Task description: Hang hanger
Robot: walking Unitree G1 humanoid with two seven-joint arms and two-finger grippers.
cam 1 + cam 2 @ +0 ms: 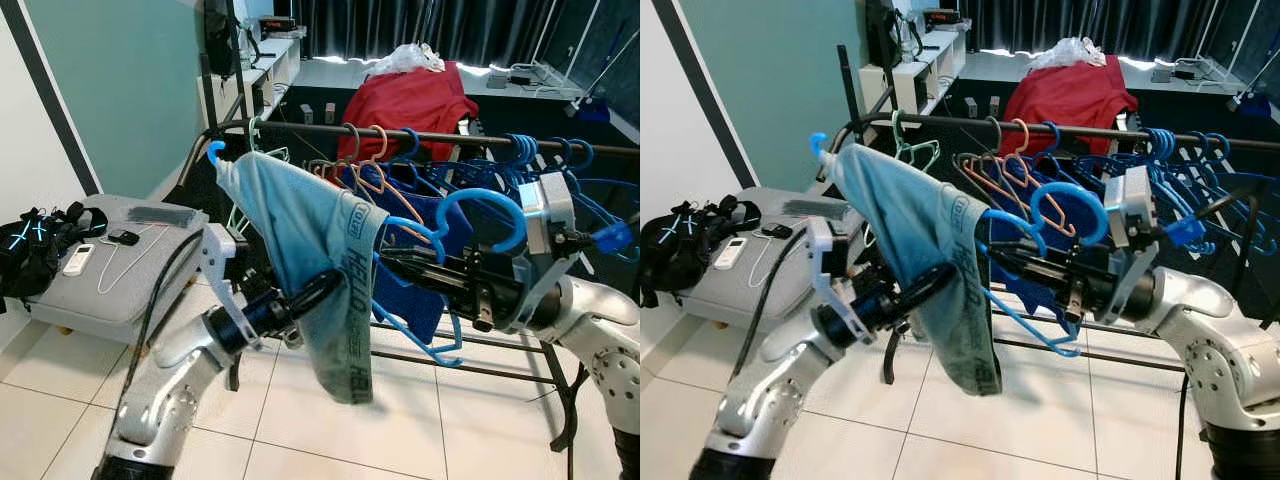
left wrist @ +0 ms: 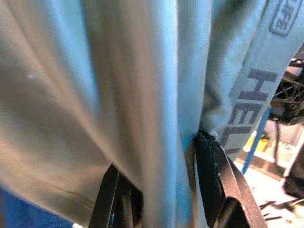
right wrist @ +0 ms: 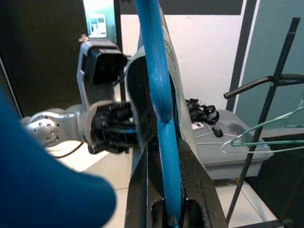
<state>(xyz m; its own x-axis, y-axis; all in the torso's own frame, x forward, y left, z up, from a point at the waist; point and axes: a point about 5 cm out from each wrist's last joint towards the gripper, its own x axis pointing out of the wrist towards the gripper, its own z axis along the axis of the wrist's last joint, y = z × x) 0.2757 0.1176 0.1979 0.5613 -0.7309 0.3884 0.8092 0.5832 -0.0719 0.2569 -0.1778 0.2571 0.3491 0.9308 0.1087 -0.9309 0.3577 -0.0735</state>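
Observation:
A bright blue hanger (image 1: 482, 201) carries a light blue garment (image 1: 300, 235) with dark lettering, held in front of the rack's dark rail (image 1: 470, 139). My right gripper (image 1: 392, 263) is shut on the hanger's lower arm, which runs between its black fingers (image 3: 142, 187). From the lower left, my left gripper (image 1: 322, 287) is open at a fold of the garment (image 2: 118, 95), and the cloth is loose between its fingers (image 2: 216, 171). The hanger's hook curls up just below and short of the rail. Several blue, pink and green hangers (image 1: 400, 165) hang on the rail.
A grey padded bench (image 1: 120, 265) at left holds a white remote (image 1: 78, 260) and a black bag (image 1: 35, 245). A red cloth (image 1: 415, 100) lies on the surface behind the rack. The rack's lower bars and legs (image 1: 560, 390) stand on white floor tiles.

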